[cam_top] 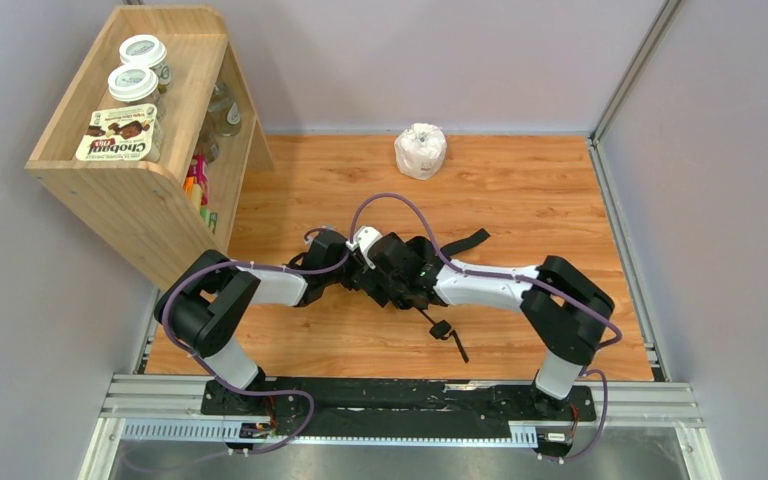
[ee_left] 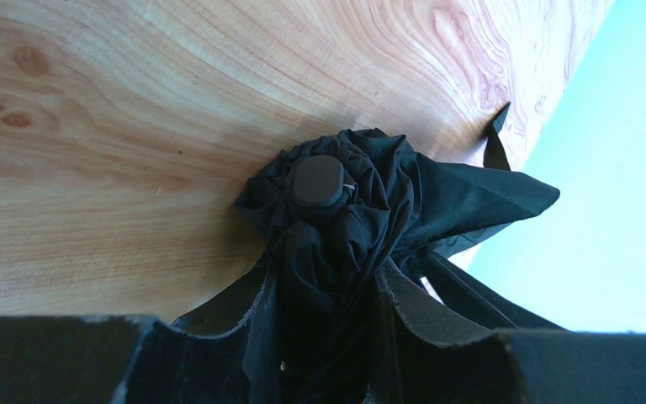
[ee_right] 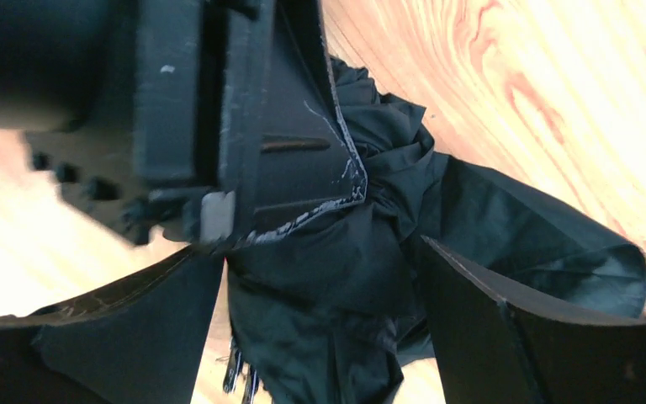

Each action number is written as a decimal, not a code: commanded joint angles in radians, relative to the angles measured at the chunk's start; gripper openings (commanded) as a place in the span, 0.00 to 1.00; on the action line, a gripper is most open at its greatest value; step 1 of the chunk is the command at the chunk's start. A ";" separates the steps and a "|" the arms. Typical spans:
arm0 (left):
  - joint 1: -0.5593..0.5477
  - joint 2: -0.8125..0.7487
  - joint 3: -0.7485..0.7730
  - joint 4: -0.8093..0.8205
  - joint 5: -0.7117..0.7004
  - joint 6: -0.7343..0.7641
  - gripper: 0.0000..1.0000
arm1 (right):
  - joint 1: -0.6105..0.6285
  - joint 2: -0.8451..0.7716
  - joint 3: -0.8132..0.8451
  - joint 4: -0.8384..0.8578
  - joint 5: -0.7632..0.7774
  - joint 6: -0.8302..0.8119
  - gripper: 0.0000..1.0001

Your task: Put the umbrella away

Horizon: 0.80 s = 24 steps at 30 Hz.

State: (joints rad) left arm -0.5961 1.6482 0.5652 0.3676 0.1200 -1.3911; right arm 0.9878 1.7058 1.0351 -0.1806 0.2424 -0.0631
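Observation:
The umbrella point(cam_top: 422, 292) lies in the middle of the wooden table, mostly hidden under both grippers. Its thin shaft and handle knob point(cam_top: 440, 328) stick out toward the near edge, and a strap point(cam_top: 465, 241) lies to the right. In the left wrist view my left gripper point(ee_left: 328, 337) is shut on the bunched black fabric point(ee_left: 345, 227), just behind the round end cap point(ee_left: 318, 181). My right gripper point(ee_right: 320, 337) is open, its fingers point(ee_right: 505, 328) standing either side of the fabric point(ee_right: 336, 278), with a gap at the left finger. In the top view the left gripper point(cam_top: 352, 272) and the right gripper point(cam_top: 400, 268) meet.
A wooden shelf unit point(cam_top: 135, 190) stands at the far left with two jars point(cam_top: 135, 85) and a snack box point(cam_top: 120, 135) on top. A white paper roll point(cam_top: 421, 150) stands at the back centre. Grey walls close in the table's left, back and right.

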 commanded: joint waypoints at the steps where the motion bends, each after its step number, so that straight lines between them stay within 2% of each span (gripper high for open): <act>1: -0.010 0.076 -0.073 -0.351 -0.083 0.084 0.12 | 0.002 0.078 -0.007 0.093 0.078 0.011 0.86; 3: -0.010 0.070 -0.073 -0.351 -0.085 0.084 0.12 | 0.002 0.104 -0.032 0.086 0.074 0.035 0.82; 5: -0.010 0.064 -0.071 -0.351 -0.083 0.084 0.12 | 0.002 0.117 -0.070 0.092 0.063 0.084 0.72; 10: -0.010 0.030 -0.064 -0.358 -0.089 0.095 0.13 | -0.006 0.123 -0.162 0.092 0.031 0.175 0.26; 12: -0.008 -0.003 -0.070 -0.352 -0.094 0.096 0.17 | -0.020 0.121 -0.200 0.113 -0.030 0.206 0.11; 13: -0.001 -0.022 -0.070 -0.349 -0.094 0.104 0.23 | -0.040 0.121 -0.223 0.137 -0.099 0.222 0.04; 14: 0.004 -0.062 -0.073 -0.348 -0.097 0.110 0.29 | -0.057 0.124 -0.248 0.160 -0.173 0.241 0.00; 16: 0.024 -0.141 -0.079 -0.360 -0.111 0.130 0.44 | -0.093 0.136 -0.285 0.234 -0.338 0.253 0.00; 17: 0.039 -0.165 -0.080 -0.355 -0.112 0.153 0.55 | -0.118 0.143 -0.300 0.263 -0.441 0.255 0.00; 18: 0.047 -0.218 -0.080 -0.363 -0.115 0.171 0.60 | -0.139 0.150 -0.314 0.298 -0.530 0.269 0.00; 19: 0.059 -0.241 -0.077 -0.363 -0.115 0.178 0.75 | -0.159 0.156 -0.326 0.326 -0.605 0.288 0.00; 24: 0.071 -0.381 -0.065 -0.407 -0.092 0.187 0.76 | -0.279 0.283 -0.304 0.434 -0.957 0.422 0.00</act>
State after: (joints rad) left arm -0.5346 1.3437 0.5056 0.0975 0.0463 -1.2682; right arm 0.7841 1.8099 0.7830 0.3832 -0.3614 0.2024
